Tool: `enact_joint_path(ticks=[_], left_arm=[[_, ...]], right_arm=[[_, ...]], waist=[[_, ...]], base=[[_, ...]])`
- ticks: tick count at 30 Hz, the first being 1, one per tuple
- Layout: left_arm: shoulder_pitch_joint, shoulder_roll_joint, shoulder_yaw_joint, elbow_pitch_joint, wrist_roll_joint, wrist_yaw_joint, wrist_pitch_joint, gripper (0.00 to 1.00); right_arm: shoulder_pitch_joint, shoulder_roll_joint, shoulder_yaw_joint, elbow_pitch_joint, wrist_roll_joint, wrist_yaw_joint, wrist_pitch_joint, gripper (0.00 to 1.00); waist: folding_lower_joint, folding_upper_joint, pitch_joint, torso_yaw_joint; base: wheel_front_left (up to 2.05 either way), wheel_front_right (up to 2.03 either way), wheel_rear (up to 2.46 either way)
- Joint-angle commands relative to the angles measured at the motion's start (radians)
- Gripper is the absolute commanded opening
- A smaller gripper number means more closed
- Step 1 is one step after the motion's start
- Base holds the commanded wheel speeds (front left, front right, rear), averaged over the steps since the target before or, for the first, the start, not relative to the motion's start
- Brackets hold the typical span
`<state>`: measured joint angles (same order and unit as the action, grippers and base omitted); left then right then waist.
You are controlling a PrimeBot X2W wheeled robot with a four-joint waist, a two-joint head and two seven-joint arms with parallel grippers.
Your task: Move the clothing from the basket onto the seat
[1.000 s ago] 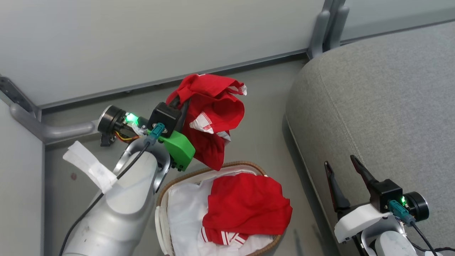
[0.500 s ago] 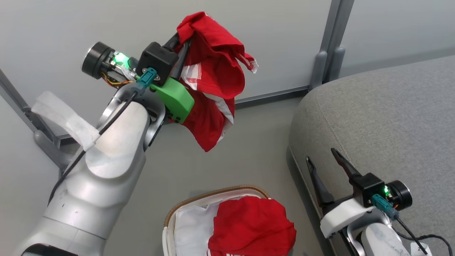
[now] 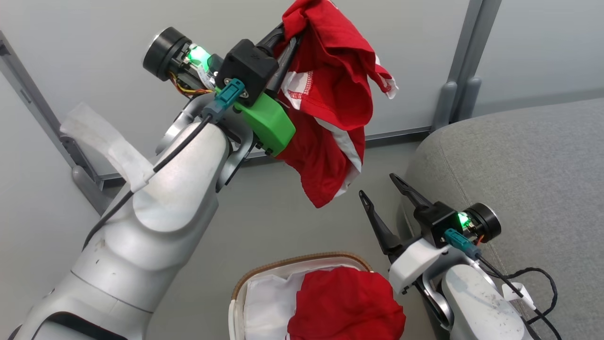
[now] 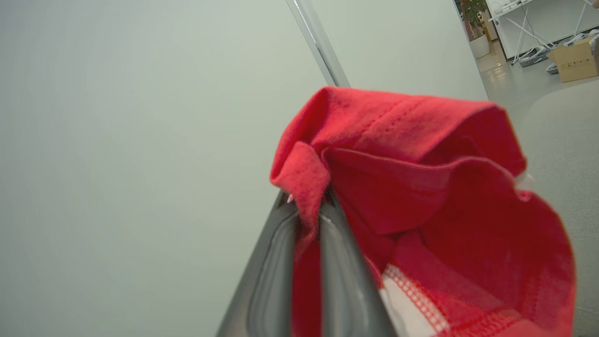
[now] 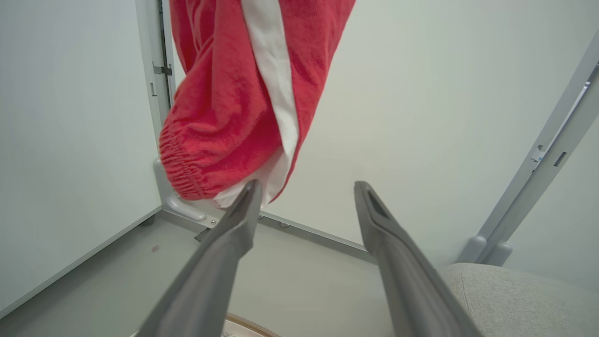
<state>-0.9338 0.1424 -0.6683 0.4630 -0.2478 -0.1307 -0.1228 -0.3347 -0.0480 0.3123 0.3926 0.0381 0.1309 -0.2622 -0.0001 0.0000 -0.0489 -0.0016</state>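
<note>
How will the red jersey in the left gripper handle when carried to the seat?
Probably floppy: the red jersey droops in folds below the left gripper, pinched at one bunched edge. Likely light, since that small pinch holds it all. Its loose hem may swing and could brush the right gripper on the way to the seat.

Silver forearms, dark right end effector

Pale grey-green partition panels, framed by grey metal posts, meet a smooth grey floor along a metal baseboard. Past the panels' edge, a brighter room holds a potted plant and a cardboard box.
</note>
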Motion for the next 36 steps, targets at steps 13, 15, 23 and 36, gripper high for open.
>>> enact_joint_path(ticks=[13,15,23,36], left_arm=[[0.006,-0.018,-0.083,-0.050,-0.052,0.000,-0.002,0.00],[0.009,-0.019,-0.092,-0.052,-0.061,0.000,-0.002,0.00],[0.034,-0.022,-0.113,-0.042,-0.100,0.000,-0.013,0.00],[0.118,0.020,-0.072,0.043,-0.170,0.020,-0.053,0.00]], right_arm=[[-0.162,-0.004,0.145,0.187,0.123,0.000,-0.003,1.00],[-0.199,-0.003,0.191,0.208,0.135,0.000,-0.003,1.00],[-0.280,-0.003,0.260,0.252,0.186,0.000,-0.003,0.57],[-0.244,-0.004,0.215,0.205,0.158,0.000,-0.003,0.00]], waist=[[0.0001,0.0000,-0.020,0.051],[0.0001,0.0000,-0.022,0.054],[0.0001,0.0000,-0.028,0.066],[0.0001,0.0000,-0.025,0.048]], base=[[0.00,0.00,0.00],[0.00,0.00,0.00],[0.00,0.00,0.00],[0.00,0.00,0.00]])
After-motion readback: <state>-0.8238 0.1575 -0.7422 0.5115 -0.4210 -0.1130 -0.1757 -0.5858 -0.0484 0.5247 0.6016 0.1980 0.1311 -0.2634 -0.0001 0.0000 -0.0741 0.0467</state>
